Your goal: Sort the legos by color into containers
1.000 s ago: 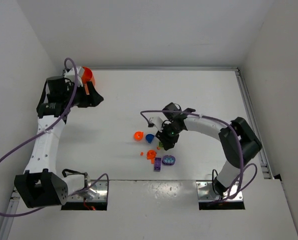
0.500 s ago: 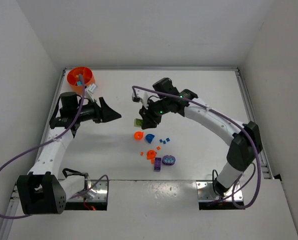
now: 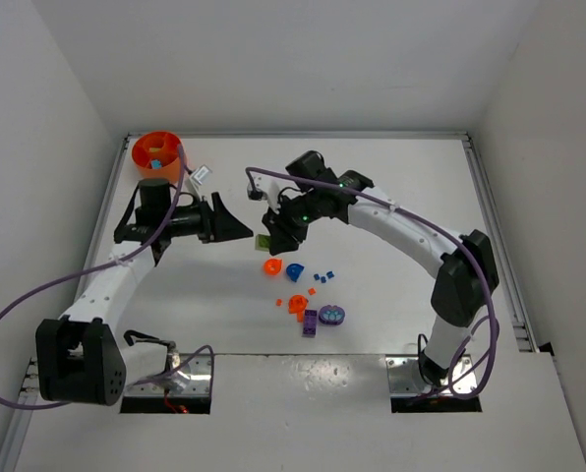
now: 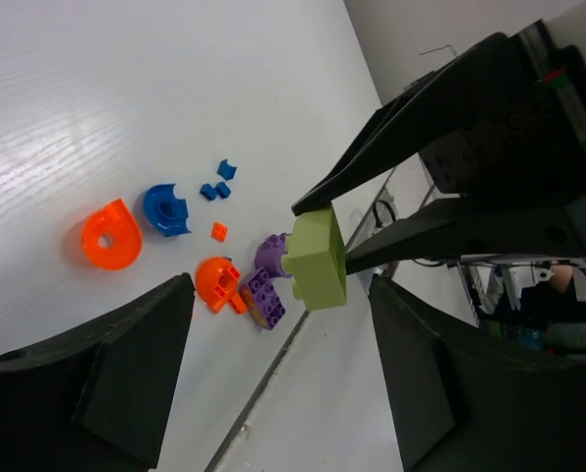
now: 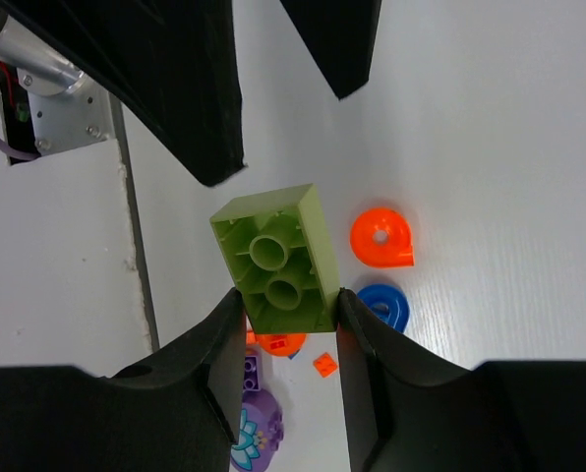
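My right gripper (image 3: 266, 238) is shut on a lime green brick (image 3: 263, 241) and holds it above the table, left of the loose legos. In the right wrist view the brick (image 5: 278, 261) sits between my fingers, its underside showing. My left gripper (image 3: 236, 228) is open and empty and points at the brick from the left. In the left wrist view the brick (image 4: 318, 258) hangs just beyond my open jaws. The orange bowl (image 3: 157, 150) stands at the far left corner with small pieces inside.
Loose on the table lie an orange rounded piece (image 3: 271, 265), a blue rounded piece (image 3: 294, 270), small blue bits (image 3: 324, 276), another orange piece (image 3: 297, 304), a purple brick (image 3: 310, 323) and a purple round piece (image 3: 332, 315). The metal base plate edge lies just below them.
My right gripper picked the green brick out of the pile and carried it up and to the left. My left arm swung from the bowl toward the middle to face it.
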Controlling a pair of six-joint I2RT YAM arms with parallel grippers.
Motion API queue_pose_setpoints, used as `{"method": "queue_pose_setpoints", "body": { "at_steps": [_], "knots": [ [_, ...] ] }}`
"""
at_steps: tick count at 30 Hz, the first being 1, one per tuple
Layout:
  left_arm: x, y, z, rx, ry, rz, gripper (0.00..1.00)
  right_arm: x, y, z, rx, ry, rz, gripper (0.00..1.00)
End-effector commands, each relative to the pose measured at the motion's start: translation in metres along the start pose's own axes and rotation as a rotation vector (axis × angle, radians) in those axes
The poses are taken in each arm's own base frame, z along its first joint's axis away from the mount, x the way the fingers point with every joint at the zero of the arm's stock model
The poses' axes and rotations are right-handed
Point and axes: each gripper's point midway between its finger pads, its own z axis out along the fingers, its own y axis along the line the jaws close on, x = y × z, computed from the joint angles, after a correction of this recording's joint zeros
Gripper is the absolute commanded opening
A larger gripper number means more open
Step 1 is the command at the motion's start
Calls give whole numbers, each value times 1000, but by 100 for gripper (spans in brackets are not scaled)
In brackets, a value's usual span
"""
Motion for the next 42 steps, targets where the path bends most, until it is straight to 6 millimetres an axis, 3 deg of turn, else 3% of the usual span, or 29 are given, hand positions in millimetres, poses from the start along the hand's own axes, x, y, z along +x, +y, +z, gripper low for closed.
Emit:
{"method": "queue_pose_setpoints", "body": {
  "at_steps": [1,12,14,16,24,25,28,29,30,33,36,39,40,42],
  "knots": [
    [-4,-11,5,48,7,31,78,-23,5,-3,-4,-41,-30,2],
    [7,-15,19,105,76,18,72,-28,-1,7,18,-19,-38,2],
    [7,-17,19,115,75,26,53,-32,-1,6,21,-26,-43,2],
    [8,-19,18,125,80,26,41,-31,-3,6,31,-22,-43,2],
    [8,-22,18,147,84,53,18,-27,-15,6,106,-17,-32,0],
    [7,-24,17,150,78,73,16,-24,-15,7,104,-10,-27,3],
    [0,-16,17,87,50,110,8,-23,-14,2,105,-24,-13,44],
    [-5,-15,16,58,44,133,6,-23,-14,-7,115,-34,-11,82],
    [-18,-14,12,4,31,207,6,-13,-14,-6,120,-18,-17,88],
    [-49,-4,1,-128,-17,302,3,6,-10,-23,140,-25,-28,90],
    [-110,30,-19,-369,-107,400,3,32,-20,-38,220,-11,1,91],
    [-150,67,-38,-605,-125,396,1,58,-35,-42,287,28,38,91],
    [-178,89,-52,-736,-123,384,1,63,-36,-41,292,41,43,91],
    [-204,109,-64,-825,-122,372,2,74,-42,-43,302,55,71,91]
  ]
}}
